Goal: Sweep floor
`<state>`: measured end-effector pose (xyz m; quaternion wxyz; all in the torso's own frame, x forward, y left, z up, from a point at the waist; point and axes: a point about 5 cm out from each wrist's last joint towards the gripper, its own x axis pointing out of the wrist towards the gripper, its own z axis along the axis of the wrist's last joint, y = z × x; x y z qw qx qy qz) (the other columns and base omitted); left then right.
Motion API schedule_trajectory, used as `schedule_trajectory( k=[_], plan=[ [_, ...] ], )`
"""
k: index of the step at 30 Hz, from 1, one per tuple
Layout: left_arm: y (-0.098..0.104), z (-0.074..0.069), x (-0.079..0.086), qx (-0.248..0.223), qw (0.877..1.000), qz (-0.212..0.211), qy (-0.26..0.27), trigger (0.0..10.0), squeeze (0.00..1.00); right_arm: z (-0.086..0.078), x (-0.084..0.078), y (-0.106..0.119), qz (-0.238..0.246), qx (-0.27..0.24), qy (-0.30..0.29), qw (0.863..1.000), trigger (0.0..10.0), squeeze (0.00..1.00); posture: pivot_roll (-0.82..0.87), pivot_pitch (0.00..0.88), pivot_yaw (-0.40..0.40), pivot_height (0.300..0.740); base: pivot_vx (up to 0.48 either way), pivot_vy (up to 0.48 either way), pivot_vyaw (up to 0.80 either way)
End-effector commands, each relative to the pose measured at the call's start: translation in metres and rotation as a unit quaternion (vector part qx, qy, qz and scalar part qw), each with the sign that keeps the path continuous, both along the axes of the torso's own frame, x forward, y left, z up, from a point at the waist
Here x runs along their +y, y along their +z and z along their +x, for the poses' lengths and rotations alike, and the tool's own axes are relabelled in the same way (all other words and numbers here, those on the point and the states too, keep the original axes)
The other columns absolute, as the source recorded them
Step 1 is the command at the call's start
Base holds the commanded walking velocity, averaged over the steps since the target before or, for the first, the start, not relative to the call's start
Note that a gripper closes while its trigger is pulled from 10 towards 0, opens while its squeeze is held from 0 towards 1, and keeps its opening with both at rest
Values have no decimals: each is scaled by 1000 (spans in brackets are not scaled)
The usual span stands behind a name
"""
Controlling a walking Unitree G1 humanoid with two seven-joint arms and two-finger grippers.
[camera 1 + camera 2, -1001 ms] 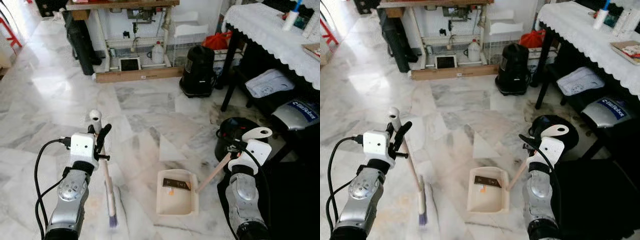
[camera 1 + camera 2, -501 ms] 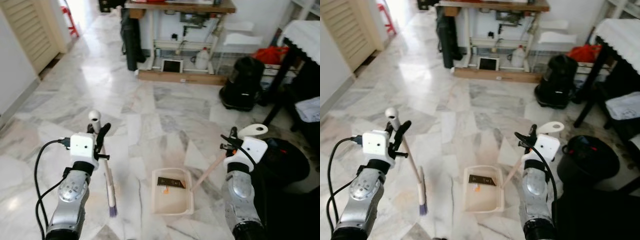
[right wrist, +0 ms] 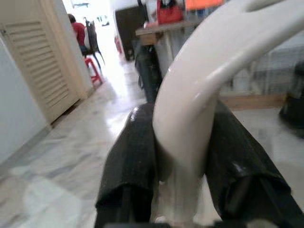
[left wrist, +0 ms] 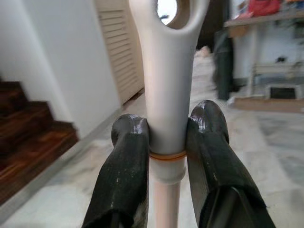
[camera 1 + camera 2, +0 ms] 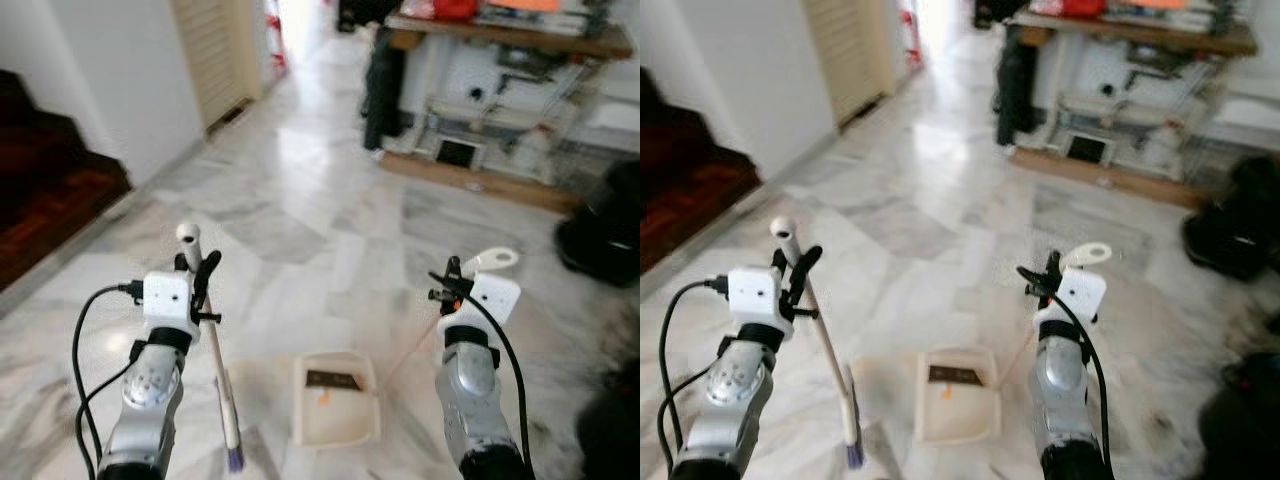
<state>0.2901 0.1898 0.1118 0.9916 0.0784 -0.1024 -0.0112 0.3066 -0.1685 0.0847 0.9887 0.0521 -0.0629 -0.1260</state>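
No text, label, brand, number or sign can be read anywhere here.

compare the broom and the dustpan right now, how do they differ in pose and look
The broom hangs nearly upright from the left claw, purple bristles at the floor; the dustpan lies flat on the marble, its long handle slanting up to the right claw. The broom is a thin stick with a narrow head; the dustpan is a wide open tray holding a dark scrap. Both are cream plastic, each clamped near its looped handle end.
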Motion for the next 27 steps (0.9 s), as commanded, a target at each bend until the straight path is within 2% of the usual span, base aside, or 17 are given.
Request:
schedule_trajectory(
  k=[1,24,27],
  plan=[
    [10,2,0,-19,1000,6,1,10000,0,3,-1,11,-1,-21,-3,1000,10000,0,112,0,3,740,0,0,800],
    [5,-3,2,-9,1000,4,18,10000,0,5,-1,13,3,-15,6,1000,10000,0,115,16,-22,740,0,0,798],
    [5,-4,3,-8,1000,4,22,10000,0,6,0,13,5,-10,9,1000,10000,0,116,17,-23,740,0,0,150]
  ],
)
